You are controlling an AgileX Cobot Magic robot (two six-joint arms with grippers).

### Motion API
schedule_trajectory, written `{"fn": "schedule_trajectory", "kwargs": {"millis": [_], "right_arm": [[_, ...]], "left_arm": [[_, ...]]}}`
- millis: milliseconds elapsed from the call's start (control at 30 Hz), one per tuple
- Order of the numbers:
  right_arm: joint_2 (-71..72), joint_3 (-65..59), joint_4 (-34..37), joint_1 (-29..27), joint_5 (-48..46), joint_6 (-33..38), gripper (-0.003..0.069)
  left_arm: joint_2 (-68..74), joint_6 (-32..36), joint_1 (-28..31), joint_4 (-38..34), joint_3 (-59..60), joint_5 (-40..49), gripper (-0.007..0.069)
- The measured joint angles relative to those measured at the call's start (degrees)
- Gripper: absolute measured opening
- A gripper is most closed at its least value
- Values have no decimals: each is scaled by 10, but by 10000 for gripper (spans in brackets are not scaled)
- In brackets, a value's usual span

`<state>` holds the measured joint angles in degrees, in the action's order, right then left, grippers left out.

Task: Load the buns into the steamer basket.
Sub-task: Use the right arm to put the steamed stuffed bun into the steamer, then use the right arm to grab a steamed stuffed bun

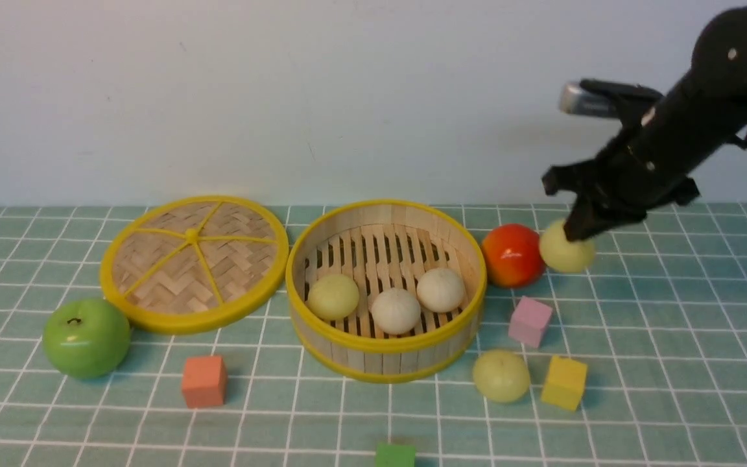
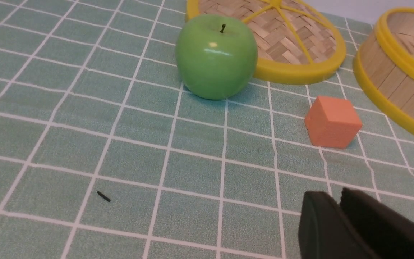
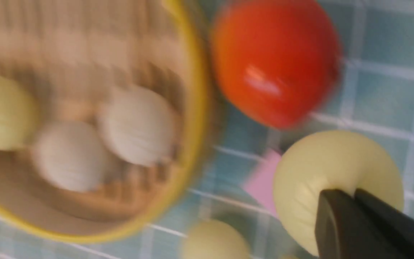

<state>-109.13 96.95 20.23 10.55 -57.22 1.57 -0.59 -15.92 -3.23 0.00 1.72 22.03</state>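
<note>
Right gripper [image 1: 580, 228] holds a pale bun [image 1: 568, 251] aloft beside the red-orange fruit [image 1: 511, 255], fingers pinched on its crown.
Three buns [image 1: 396, 310] sit in the steamer basket [image 1: 386, 345], and one lies just outside. Soft, light and smooth, they likely want a gentle top pinch. Left gripper [image 2: 338, 199]: part open, empty.

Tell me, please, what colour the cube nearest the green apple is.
The cube is salmon orange, clearest in the left wrist view.
</note>
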Motion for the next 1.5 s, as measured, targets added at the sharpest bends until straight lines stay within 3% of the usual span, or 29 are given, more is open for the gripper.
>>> {"fn": "schedule_trajectory", "kwargs": {"millis": [133,300,700,933,1000,1167,1333,1500], "right_arm": [[-14,49,61,41,35,29,3],[-75,85,79,80,89,46,3],[-189,92,78,90,173,57,20],[-164,92,57,90,160,58,168],[-122,92,36,90,123,58,280],[-44,86,-20,90,10,59,401],[4,0,-29,98,-12,39,402],[4,-153,-28,119,36,31,324]], "left_arm": [[0,0,0,0,0,0,94],[0,0,0,3,0,0,101],[0,0,0,3,0,0,113],[0,0,0,3,0,0,119],[0,0,0,3,0,0,123],[0,0,0,3,0,0,127],[0,0,0,3,0,0,128],[0,0,0,3,0,0,128]]}}
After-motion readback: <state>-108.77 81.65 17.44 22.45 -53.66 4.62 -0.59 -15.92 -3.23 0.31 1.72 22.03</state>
